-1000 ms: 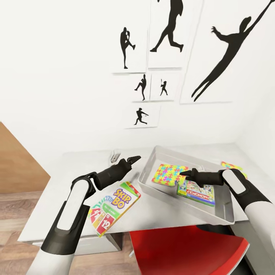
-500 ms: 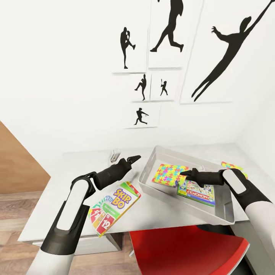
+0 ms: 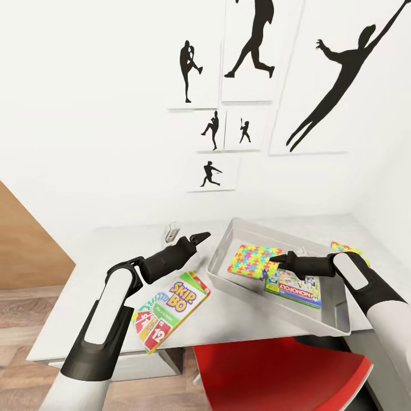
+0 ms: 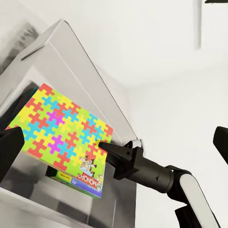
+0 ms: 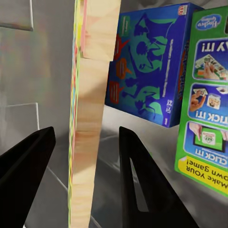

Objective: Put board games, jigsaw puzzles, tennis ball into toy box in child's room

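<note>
The grey toy box [image 3: 222, 274] on the pale desk [image 3: 114, 245] holds a colourful jigsaw puzzle [image 3: 251, 260], the Monopoly box [image 3: 297, 285] and a blue game [image 5: 142, 61], while Skip-Bo [image 3: 171, 308] lies flat on the desk to its left.

A grey toy box [image 4: 71, 52] is seen, with a jigsaw puzzle [image 4: 61, 126] of coloured pieces lying inside. A Monopoly box [image 4: 85, 178] is partly covered by its edge. The right gripper [image 4: 105, 148] is pointed at the puzzle's corner, fingers open.
</note>
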Controlling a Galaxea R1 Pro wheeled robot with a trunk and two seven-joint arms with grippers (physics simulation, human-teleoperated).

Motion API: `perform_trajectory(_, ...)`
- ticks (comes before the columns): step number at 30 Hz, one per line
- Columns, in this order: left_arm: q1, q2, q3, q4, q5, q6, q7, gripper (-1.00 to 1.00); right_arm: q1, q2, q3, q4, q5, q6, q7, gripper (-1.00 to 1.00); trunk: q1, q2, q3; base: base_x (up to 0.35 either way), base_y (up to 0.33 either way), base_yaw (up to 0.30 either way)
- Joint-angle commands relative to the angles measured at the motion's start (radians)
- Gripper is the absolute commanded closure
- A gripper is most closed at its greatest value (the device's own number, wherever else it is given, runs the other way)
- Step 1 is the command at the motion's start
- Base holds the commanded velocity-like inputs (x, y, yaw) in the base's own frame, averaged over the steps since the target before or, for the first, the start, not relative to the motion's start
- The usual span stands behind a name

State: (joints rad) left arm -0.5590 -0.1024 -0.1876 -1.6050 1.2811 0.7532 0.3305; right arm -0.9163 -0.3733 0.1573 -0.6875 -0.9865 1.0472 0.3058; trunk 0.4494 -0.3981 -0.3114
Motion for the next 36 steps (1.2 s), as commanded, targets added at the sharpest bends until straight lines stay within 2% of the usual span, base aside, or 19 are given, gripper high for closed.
perform_trajectory(1,-0.001,0.000,0.000,-0.001,0.011,0.002,0.010,-1.00,-0.001,-0.001,0.003,0.000,0.014,0.000,0.010,1.00,0.001,-0.002,-0.002,0.000,0.000,0.000)
perform_trajectory(20,-0.001,-0.001,0.000,-0.001,0.011,0.002,0.010,-1.00,-0.003,0.004,0.003,0.000,0.014,0.000,0.011,1.00,0.001,-0.002,-0.002,0.000,0.000,0.000)
perform_trajectory(36,-0.001,-0.002,0.000,-0.001,0.011,0.002,0.010,-1.00,-0.030,0.010,0.005,0.000,0.013,0.000,0.010,1.00,0.001,-0.002,-0.002,0.000,0.000,0.000)
